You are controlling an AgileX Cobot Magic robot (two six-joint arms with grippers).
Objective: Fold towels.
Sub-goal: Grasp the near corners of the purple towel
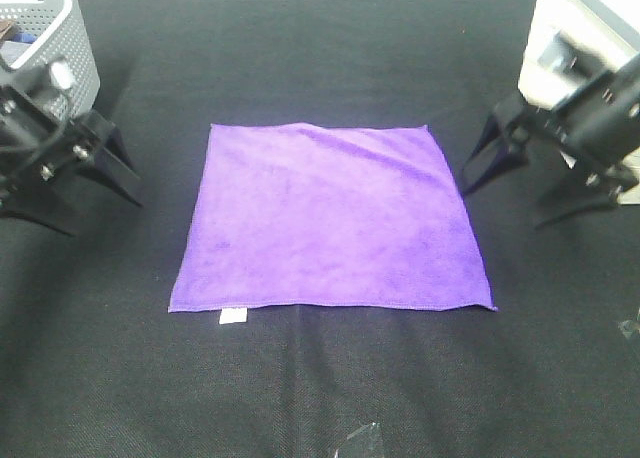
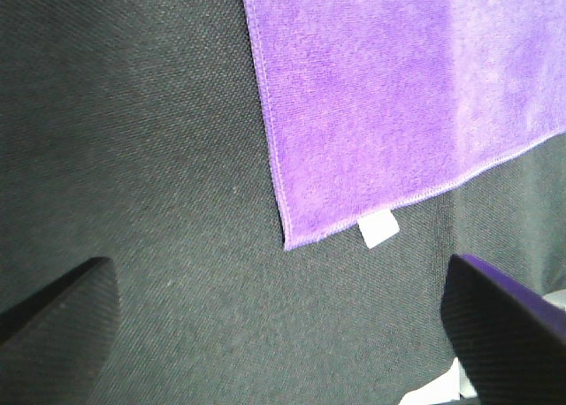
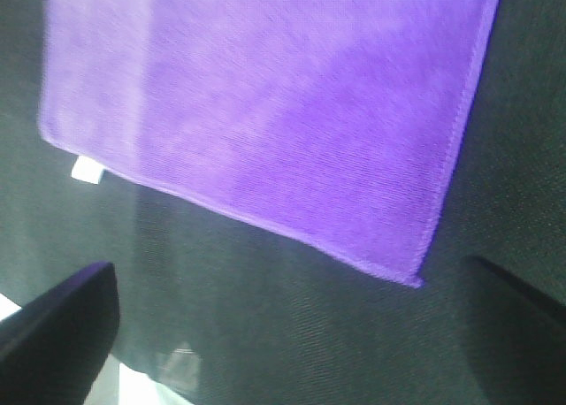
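The purple towel (image 1: 330, 218) lies flat and spread out in the middle of the black table, its small white tag (image 1: 233, 317) at the near left corner. My left gripper (image 1: 95, 178) hovers to the left of the towel, open and empty. My right gripper (image 1: 525, 183) hovers to the right of it, open and empty. The left wrist view shows the towel (image 2: 407, 87) and its tag (image 2: 378, 231) beyond the open fingers (image 2: 508, 330). The right wrist view shows the towel (image 3: 265, 95), its tag (image 3: 86, 171) and two dark fingers (image 3: 57, 325).
A grey perforated basket (image 1: 50, 38) stands at the back left. A white box (image 1: 575, 28) stands at the back right behind the right arm. The black cloth-covered table (image 1: 320, 398) stretches in front of the towel, with a faint clear scrap (image 1: 362, 440) near the front edge.
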